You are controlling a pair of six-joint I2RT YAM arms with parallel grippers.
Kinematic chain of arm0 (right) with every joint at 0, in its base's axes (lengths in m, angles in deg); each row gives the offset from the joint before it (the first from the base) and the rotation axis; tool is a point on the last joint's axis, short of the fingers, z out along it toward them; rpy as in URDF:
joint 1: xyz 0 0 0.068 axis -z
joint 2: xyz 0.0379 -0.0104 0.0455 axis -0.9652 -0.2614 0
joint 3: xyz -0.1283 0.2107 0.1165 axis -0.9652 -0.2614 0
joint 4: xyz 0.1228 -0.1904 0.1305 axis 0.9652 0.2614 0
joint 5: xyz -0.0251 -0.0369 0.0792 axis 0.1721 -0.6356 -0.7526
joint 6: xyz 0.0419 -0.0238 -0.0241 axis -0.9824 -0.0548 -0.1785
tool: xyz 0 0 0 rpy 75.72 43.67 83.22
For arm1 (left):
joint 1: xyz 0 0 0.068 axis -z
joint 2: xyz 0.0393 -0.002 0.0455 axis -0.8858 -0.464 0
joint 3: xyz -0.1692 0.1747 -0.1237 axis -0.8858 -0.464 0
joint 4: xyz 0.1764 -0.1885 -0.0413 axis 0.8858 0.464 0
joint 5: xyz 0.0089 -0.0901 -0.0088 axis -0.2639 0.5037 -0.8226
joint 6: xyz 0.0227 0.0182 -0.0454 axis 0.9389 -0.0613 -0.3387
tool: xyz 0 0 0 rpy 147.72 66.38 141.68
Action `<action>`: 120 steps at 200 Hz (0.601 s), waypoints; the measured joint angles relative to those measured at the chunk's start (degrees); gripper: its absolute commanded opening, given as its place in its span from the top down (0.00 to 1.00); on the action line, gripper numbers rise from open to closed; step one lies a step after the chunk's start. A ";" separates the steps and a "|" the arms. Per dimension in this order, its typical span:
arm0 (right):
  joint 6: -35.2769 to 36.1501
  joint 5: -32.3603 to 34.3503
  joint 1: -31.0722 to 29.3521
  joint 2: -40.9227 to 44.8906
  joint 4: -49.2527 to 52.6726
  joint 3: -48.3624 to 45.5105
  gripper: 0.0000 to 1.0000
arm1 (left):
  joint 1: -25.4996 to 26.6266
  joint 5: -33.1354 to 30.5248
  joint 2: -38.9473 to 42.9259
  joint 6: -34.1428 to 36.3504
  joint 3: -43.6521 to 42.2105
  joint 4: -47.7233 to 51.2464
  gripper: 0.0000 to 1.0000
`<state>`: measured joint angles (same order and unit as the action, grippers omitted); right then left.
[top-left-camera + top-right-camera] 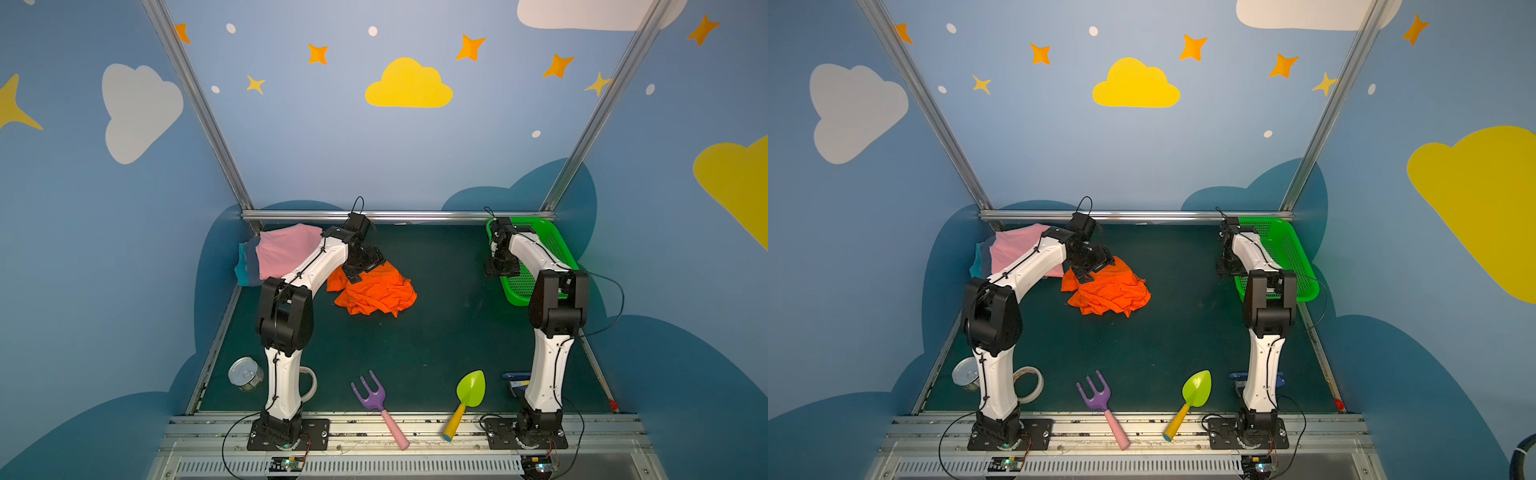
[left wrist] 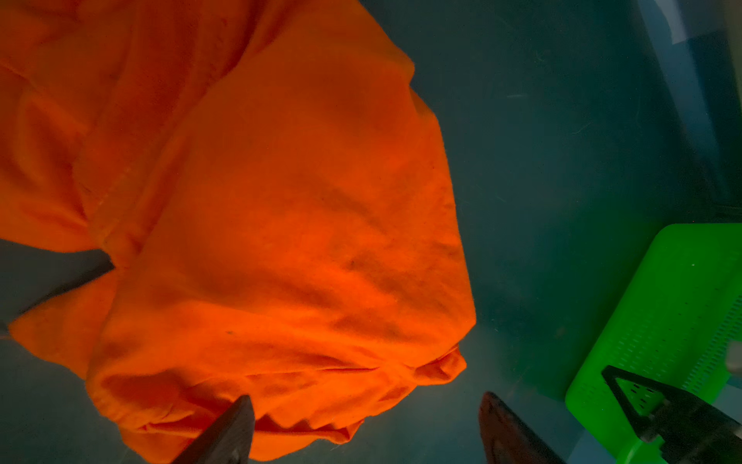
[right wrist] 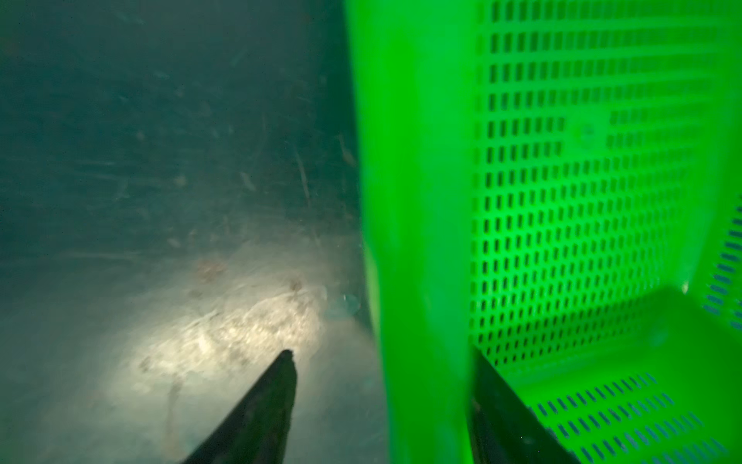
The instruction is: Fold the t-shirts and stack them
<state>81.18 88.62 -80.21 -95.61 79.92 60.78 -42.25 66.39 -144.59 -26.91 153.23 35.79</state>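
A crumpled bright orange t-shirt (image 1: 376, 293) (image 1: 1108, 293) lies on the dark green table, left of the middle. My left gripper (image 1: 365, 266) (image 2: 366, 401) hangs open just over its far left edge, and the cloth (image 2: 281, 201) lies below the spread fingers without being pinched. At the back left is a stack of folded t-shirts, pink (image 1: 282, 253) on top, with grey-blue (image 1: 251, 268) and teal (image 1: 240, 268) edges beneath. My right gripper (image 1: 500, 270) (image 3: 381, 357) is open astride the near left rim of the green basket (image 1: 555, 243) (image 3: 417, 201), one finger inside and one outside.
Along the table's front edge lie a tin can (image 1: 245, 374), a tape roll (image 1: 311, 384), a purple toy fork (image 1: 370, 392), a green toy trowel (image 1: 470, 388) and a blue stapler (image 1: 515, 380). An aluminium rail (image 1: 399, 216) bounds the back.
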 measured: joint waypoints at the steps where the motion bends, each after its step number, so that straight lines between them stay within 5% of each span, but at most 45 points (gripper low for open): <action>1: -0.15 0.02 -0.04 0.26 0.00 -0.11 0.29 | 0.09 -0.22 0.07 -0.02 -0.09 -0.02 0.20; 8: -1.16 0.26 -0.20 2.80 -0.09 -1.42 0.20 | 0.46 -1.01 0.35 0.39 -0.57 0.09 0.24; 34: -4.94 2.47 -1.16 15.65 -0.85 -6.60 0.19 | 2.25 -4.59 3.21 2.29 -4.28 1.16 0.29; 66: -8.20 3.06 -4.50 32.02 -3.32 -14.05 0.19 | 4.63 -8.13 6.80 4.07 -9.66 2.27 0.17; 97: -7.96 -0.42 -8.63 42.05 -8.94 -24.50 0.19 | 6.82 -8.66 6.19 4.50 -14.01 2.08 0.17; 109: -7.63 -1.84 -9.57 44.92 -12.28 -29.33 0.19 | 7.65 -8.61 4.42 4.52 -14.03 2.12 0.29; 120: -7.65 -2.86 -9.86 47.41 -15.06 -33.40 0.19 | 8.17 -8.55 2.45 4.76 -13.42 2.10 0.67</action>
<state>73.53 85.76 -90.07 -48.20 64.86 27.39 -34.08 57.84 -142.14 -22.15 139.81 37.89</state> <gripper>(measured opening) 0.809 0.699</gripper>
